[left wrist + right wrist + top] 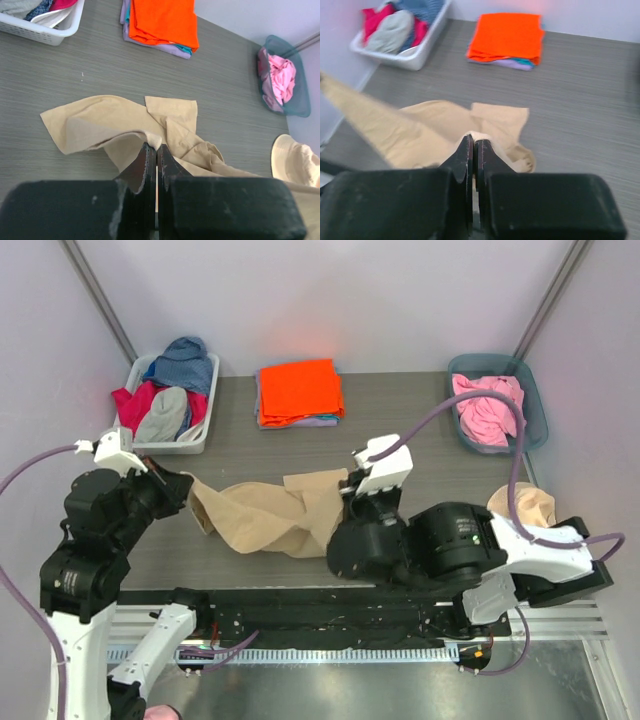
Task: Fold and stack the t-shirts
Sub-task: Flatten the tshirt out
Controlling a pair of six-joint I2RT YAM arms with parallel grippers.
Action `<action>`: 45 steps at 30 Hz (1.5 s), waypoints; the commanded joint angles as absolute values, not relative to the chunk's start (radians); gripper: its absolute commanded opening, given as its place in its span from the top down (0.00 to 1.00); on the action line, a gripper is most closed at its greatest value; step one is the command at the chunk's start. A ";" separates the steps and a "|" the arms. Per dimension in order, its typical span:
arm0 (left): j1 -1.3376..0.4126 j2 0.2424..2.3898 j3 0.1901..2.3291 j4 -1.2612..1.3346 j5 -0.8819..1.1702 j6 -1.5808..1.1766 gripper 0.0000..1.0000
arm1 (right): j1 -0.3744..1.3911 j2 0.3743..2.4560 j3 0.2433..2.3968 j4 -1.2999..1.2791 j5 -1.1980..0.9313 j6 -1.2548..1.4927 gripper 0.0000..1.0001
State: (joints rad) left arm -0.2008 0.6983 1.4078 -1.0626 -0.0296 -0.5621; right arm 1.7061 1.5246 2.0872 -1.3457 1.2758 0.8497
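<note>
A tan t-shirt point(270, 515) lies crumpled and partly lifted on the grey table, stretched between both grippers. My left gripper point(185, 485) is shut on its left edge; in the left wrist view a fold of tan cloth point(115, 125) sticks out at the gripper's point(156, 146) tips. My right gripper point(348, 490) is shut on the shirt's right part, and cloth point(435, 130) shows pinched at that gripper's point(473, 140) tips. At the back middle a folded stack has an orange t-shirt point(298, 390) on top and a lavender one point(320, 422) beneath.
A white basket point(170, 447) of mixed clothes stands at the back left. A teal bin point(537, 405) at the back right holds a pink t-shirt point(487, 410). A beige sun hat point(525, 505) sits at the right, over my right arm.
</note>
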 commanded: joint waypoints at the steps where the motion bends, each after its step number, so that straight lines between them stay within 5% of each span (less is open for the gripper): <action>1: -0.203 0.786 1.324 -0.892 -0.035 -0.519 1.00 | 1.477 1.294 1.959 -1.375 1.355 0.825 0.99; 5: -0.204 0.963 1.279 -0.701 -0.038 -0.500 1.00 | 1.079 1.129 1.685 -0.820 1.108 0.439 0.99; 15: -0.201 1.453 1.627 -0.552 -0.032 -0.416 1.00 | 0.368 1.498 1.821 -0.609 0.474 0.265 0.99; 19: -0.187 1.665 1.877 -0.580 -0.041 -0.379 1.00 | 0.237 1.678 1.995 -0.560 0.362 0.215 0.99; 26: -0.170 2.014 2.783 -0.795 -0.017 -0.405 1.00 | 0.161 1.895 2.679 -0.572 0.273 0.133 0.99; 28: -0.169 1.900 2.740 -0.729 -0.005 -0.440 1.00 | 0.160 1.796 2.612 -0.533 0.249 0.143 0.99; 32: -0.170 1.580 2.177 -0.438 0.035 -0.475 1.00 | 0.164 1.553 2.283 -0.424 0.183 0.179 0.99; 35: -0.169 1.450 2.024 -0.391 0.038 -0.476 1.00 | 0.164 1.413 2.119 -0.396 0.164 0.193 0.99; 45: -0.170 1.248 1.945 -0.515 0.091 -0.495 1.00 | 0.163 1.284 2.134 -0.508 0.103 0.192 0.99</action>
